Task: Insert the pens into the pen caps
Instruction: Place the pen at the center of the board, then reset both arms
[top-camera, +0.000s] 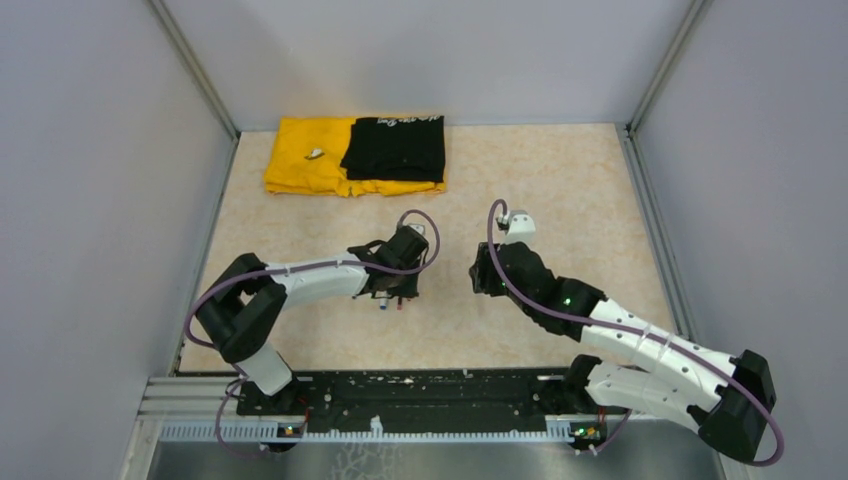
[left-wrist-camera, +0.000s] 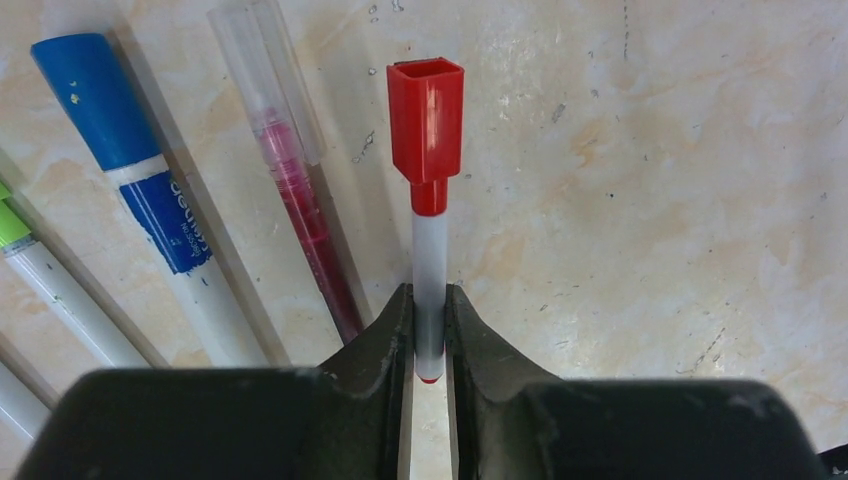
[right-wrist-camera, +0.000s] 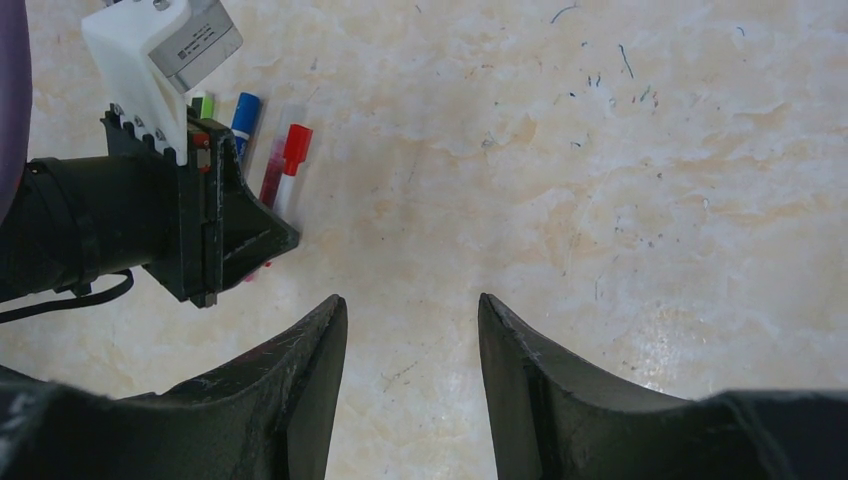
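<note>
Here the left pincer (left-wrist-camera: 430, 292) closely flanked the red-capped pen's (left-wrist-camera: 430, 240) barrel — pinching or just loosened, it could not be told — other pens (left-wrist-camera: 160, 200) lay to its left, and the right pincer (right-wrist-camera: 412, 300) hung spread, empty.

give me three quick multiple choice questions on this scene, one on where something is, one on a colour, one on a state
1. Where is the red-capped pen?
A. between the fingers of the left gripper
B. between the fingers of the right gripper
C. standing upright on its own

2. In the left wrist view, what colour is the cap on the pen just left of the pink pen?
A. black
B. blue
C. orange

3. How is the right gripper?
A. shut on a pen
B. shut on a cap
C. open and empty

Answers: 1 A, its white barrel runs between the two fingers; 2 B, the blue cap sits on it; 3 C, its jaws stand apart over bare table.
</note>
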